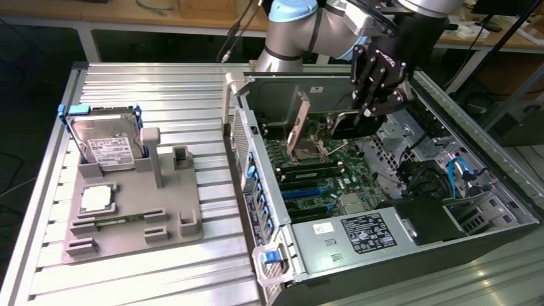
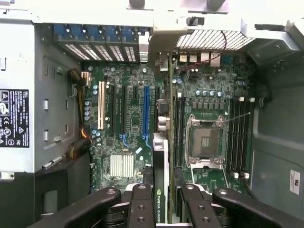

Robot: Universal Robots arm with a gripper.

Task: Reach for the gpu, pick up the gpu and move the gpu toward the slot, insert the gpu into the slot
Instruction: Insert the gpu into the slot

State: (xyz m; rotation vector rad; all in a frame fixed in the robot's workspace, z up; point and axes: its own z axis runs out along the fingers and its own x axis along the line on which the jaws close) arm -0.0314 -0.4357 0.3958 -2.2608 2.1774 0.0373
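GPU (image 2: 160,161) is hanging edge-on, w/ gripper (image 2: 163,192) fingers clamping it on both sides, over the mobo (image 2: 128,142) inside the PC case (image 1: 476,210), near blue slot (image 2: 146,110), not yet seated.

Case open, blue slot (image 2: 146,109) unblocked from above
Black slots (image 2: 123,111) just beside it; power supply (image 1: 361,233) walls one end of the board.

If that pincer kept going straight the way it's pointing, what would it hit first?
Probably the motherboard just beside the blue slot, touched first by the gpu the pincer holds; depth is unclear.
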